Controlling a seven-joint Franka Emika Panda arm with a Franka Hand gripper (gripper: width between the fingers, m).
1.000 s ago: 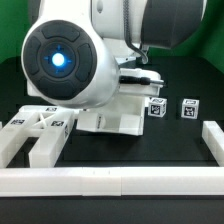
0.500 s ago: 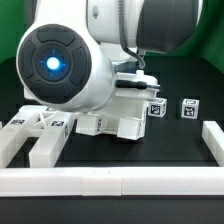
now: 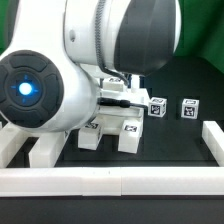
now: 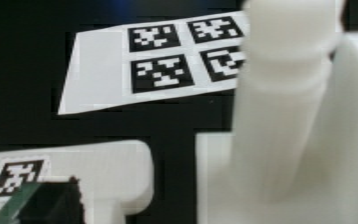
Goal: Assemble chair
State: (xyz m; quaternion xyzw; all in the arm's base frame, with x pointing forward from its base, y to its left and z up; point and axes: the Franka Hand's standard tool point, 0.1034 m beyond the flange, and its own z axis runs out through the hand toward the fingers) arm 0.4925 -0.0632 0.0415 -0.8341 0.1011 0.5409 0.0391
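ITEM: chair, unassembled, glossy white plastic with small black-and-white tags

LOCATION: A cluster of blocky pieces (image 3: pixel 112 130) is found on the table (image 3: pixel 170 150), close under the arm (image 3: pixel 110 50) that fills most of the exterior view. Two small tagged cubes (image 3: pixel 157 107) (image 3: pixel 189 107) are set apart from it toward the exterior view's right. In the wrist view an upright bar (image 4: pixel 291 120) and a tagged piece (image 4: pixel 60 170) are seen close up.

HANDLING: The parts are judged light, rigid and slick. A pinch across the flat parallel faces of a narrow bar is advised; sliding or toppling is to be expected under a sideways push.

GRIPPER (image 3: pixel 116 104): Mostly hidden. Only one dark finger (image 4: pixel 34 205) is seen, so it cannot be told whether the jaws stand apart or together.

SURFACE: Flat black tabletop, bounded by white border rails (image 3: pixel 110 183). The marker board (image 4: pixel 167 60) is laid flat on it. Little of the room is shown
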